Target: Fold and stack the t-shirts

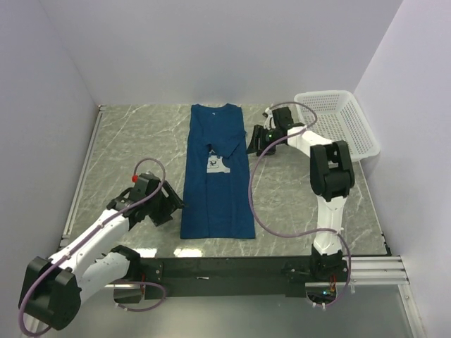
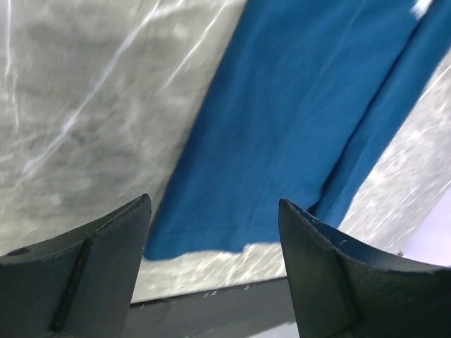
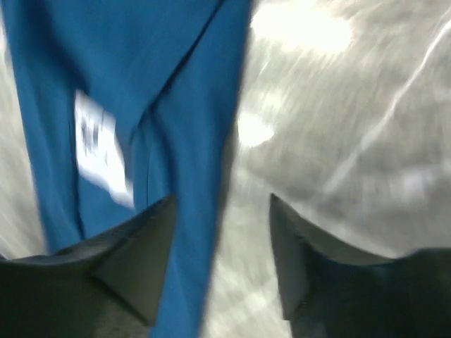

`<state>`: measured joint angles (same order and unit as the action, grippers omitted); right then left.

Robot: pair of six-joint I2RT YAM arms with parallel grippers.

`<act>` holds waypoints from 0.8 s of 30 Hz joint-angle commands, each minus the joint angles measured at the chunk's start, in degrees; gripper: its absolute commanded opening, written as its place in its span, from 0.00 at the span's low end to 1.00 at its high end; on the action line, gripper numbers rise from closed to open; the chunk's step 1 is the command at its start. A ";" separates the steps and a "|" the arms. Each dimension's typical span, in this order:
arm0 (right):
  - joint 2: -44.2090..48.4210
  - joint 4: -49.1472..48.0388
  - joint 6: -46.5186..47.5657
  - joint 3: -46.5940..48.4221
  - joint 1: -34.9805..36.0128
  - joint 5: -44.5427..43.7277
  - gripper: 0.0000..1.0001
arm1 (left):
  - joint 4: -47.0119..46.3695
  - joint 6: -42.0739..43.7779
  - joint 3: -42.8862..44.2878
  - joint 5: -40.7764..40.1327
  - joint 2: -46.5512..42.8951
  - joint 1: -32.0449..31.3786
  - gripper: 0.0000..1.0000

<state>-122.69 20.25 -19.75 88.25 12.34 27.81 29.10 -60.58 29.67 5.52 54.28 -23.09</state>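
Note:
A blue t-shirt (image 1: 217,172) lies flat in a long narrow strip down the middle of the table, sides folded in, with a white label (image 1: 217,165) showing. My left gripper (image 1: 176,204) is open and empty just left of the shirt's near left corner; the left wrist view shows that corner (image 2: 282,134) ahead of the gripper (image 2: 215,232). My right gripper (image 1: 252,139) is open and empty beside the shirt's right edge near the collar end. In the blurred right wrist view the gripper (image 3: 222,232) is over the shirt's edge (image 3: 190,141), and the label (image 3: 99,148) shows.
A white plastic basket (image 1: 338,127) stands at the back right. The marble tabletop (image 1: 134,141) is bare on the left. A dark rail (image 1: 246,267) runs along the near edge. White walls enclose the left, back and right sides.

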 commanded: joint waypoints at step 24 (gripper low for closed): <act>64.16 6.64 75.89 -53.09 28.79 6.30 0.87 | -2.64 -15.72 -12.71 8.72 3.89 -1.43 0.48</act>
<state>-59.77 27.03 52.27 34.98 40.05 38.37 30.15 -77.43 18.55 17.89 54.94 -24.25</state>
